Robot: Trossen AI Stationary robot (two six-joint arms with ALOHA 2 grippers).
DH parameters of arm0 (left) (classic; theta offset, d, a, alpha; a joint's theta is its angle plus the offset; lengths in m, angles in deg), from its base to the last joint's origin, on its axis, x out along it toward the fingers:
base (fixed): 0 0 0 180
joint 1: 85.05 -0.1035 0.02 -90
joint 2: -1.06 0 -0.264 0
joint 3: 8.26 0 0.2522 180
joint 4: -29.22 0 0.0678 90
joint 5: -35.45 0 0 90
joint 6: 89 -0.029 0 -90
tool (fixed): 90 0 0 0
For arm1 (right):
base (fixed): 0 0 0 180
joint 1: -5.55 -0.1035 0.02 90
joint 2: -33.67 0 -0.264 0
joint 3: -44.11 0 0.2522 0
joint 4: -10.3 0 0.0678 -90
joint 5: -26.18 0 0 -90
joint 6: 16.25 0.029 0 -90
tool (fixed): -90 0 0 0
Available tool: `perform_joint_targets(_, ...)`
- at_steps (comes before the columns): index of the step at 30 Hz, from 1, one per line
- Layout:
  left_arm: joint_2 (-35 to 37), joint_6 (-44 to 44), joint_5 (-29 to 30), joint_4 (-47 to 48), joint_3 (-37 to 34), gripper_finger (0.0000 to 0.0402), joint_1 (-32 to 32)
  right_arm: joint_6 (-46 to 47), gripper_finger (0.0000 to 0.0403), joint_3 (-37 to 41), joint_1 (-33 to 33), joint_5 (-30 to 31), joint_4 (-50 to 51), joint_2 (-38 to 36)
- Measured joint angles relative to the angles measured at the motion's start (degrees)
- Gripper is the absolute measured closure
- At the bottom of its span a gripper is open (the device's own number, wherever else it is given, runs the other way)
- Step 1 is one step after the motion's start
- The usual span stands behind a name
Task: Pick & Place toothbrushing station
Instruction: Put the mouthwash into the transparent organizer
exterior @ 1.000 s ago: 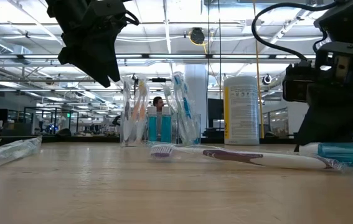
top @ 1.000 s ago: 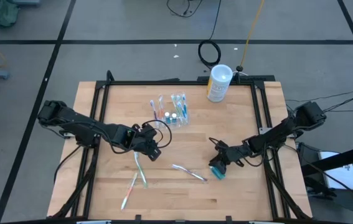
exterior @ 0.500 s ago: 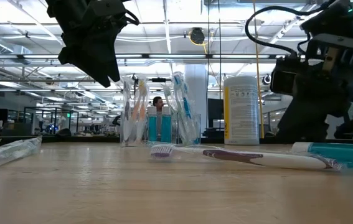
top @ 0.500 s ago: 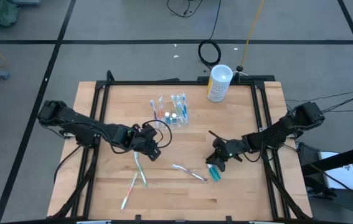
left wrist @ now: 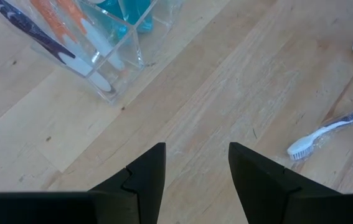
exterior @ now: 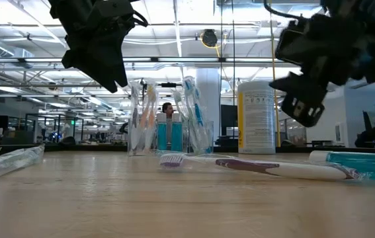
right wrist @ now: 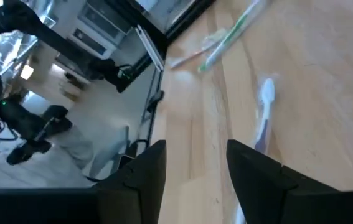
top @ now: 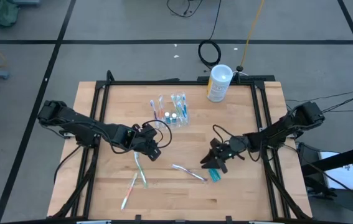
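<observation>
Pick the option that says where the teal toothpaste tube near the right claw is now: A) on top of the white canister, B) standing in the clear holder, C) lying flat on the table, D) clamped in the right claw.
C: the toothpaste tube lies flat on the table, and the right claw stands open just above it with nothing between its fingers.

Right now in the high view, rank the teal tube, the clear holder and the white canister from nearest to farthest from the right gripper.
1. Teal tube: on the table just beside the right gripper, toward the front edge.
2. Clear holder: mid-table, toward the left arm's side and farther back.
3. White canister: at the table's back edge.
</observation>
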Motion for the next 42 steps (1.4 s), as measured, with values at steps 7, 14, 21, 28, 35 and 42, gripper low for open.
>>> perform_joint_targets(7, 0.0, 0.0, 0.0, 0.0, 0.0, 0.0220, 0.0, -6.9, 0.0242, -16.6, -1.2, -4.5, 30.0, 0.0)
perform_joint_targets(14, 0.0, -1.5, 0.0, 0.0, 0.0, 0.0220, 0.0, -10.5, 0.0243, -36.4, -1.6, 5.9, 72.7, 0.0)
perform_joint_targets(21, 0.0, -3.8, 1.6, 0.0, 0.0, 0.0220, 0.0, 5.3, 0.0243, -35.5, -3.6, 13.7, 87.6, 0.0)
perform_joint_targets(28, 0.0, -3.2, 4.2, 0.0, 0.0, 0.0220, 0.0, 10.9, 0.0243, -27.5, -7.0, 9.5, 74.2, 0.0)
perform_joint_targets(35, 0.0, -1.5, 4.5, 0.0, 0.0, 0.0220, 0.0, 8.7, 0.0243, -24.6, -6.7, 10.8, 72.5, 1.5)
perform_joint_targets(42, 0.0, -0.9, 4.5, 0.0, 0.0, 0.0220, 0.0, 6.6, 0.0243, -24.6, -6.3, 10.7, 68.2, 3.1)
